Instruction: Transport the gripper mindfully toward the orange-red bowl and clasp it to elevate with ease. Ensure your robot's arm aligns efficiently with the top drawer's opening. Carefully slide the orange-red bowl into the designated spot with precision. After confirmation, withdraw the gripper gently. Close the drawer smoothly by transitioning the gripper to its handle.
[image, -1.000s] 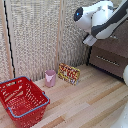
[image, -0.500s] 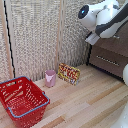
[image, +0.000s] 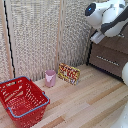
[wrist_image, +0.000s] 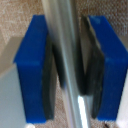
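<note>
A: Which step is this?

B: The last one, I'd judge: closing the drawer. In the wrist view the gripper (wrist_image: 70, 70) has its two blue-tipped fingers (wrist_image: 32, 70) on either side of the silver handle (wrist_image: 67, 50), the dark pads pressed close against the bar. So it is clamped on the handle, or very nearly; I see hardly any gap.

A: And the bowl?

B: Not visible in either view. It may be inside the drawer, but I cannot confirm that.

A: What does the exterior view add?

B: The wider room. The arm (image: 107, 17) sits at about one o'clock, reaching toward the dark cabinet (image: 112, 57) at three o'clock, where only a lower drawer front shows clearly. A red basket (image: 22, 100) lies at eight o'clock, a pink cup (image: 50, 77) near the centre, and a small patterned box (image: 68, 73) just beside it. The fingers themselves are hidden there; only the wrist view shows the grip.

A: Next move?

B: Probably a straight, even push toward the cabinet, keeping the bar square between the pads.
</note>
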